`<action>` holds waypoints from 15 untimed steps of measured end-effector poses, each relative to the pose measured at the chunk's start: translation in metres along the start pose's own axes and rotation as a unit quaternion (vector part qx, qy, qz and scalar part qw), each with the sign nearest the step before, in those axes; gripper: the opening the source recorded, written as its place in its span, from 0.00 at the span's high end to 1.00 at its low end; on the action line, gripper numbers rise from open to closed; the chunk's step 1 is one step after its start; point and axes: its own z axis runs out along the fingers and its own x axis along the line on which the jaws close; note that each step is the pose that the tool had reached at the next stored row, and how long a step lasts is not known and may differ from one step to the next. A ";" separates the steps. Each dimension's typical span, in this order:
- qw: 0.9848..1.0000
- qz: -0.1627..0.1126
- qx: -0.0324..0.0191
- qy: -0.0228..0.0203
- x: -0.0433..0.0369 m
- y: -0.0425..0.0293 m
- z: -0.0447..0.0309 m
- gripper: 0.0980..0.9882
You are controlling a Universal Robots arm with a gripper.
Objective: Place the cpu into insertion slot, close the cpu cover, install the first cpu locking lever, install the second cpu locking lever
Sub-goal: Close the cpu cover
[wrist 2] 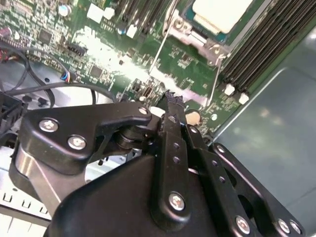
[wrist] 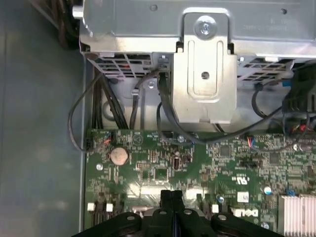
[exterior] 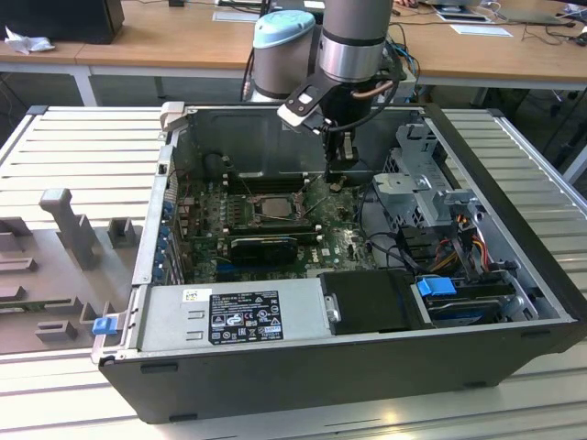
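The cpu (wrist 2: 222,12), with its silvery top, lies in the insertion slot (exterior: 266,207) on the green motherboard inside the open case. The cpu cover (wrist 2: 195,35), a metal frame, sits around the chip. Two thin wire levers (wrist 2: 159,52) stick out from the socket's end toward my gripper; they are not latched. My gripper (exterior: 340,180) hangs over the board on the exterior view's right of the socket, a short way from it. Its black fingers are shut with nothing between them, as both wrist views show at the tips (wrist 2: 171,98) (wrist: 173,195).
Long black memory slots (wrist 2: 266,39) flank the socket. A metal drive cage (wrist: 205,74) with cables (wrist: 163,106) stands beyond the board, and a coin battery (wrist: 118,155) lies near the gripper. The power supply (exterior: 229,316) and case walls (exterior: 514,202) hem the space.
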 end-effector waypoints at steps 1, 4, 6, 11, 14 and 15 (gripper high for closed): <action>1.000 0.000 0.000 0.000 0.0006 0.0025 0.0024 0.99; 1.000 0.000 0.001 0.000 0.0014 0.0068 0.0089 0.99; 1.000 0.000 0.005 0.001 0.0014 0.0067 0.0108 0.99; 1.000 0.000 0.010 0.001 0.0016 -0.0023 0.0116 0.99; 1.000 0.000 0.010 0.002 0.0016 -0.0048 0.0115 0.99; 1.000 0.000 0.010 0.002 0.0016 -0.0051 0.0115 0.99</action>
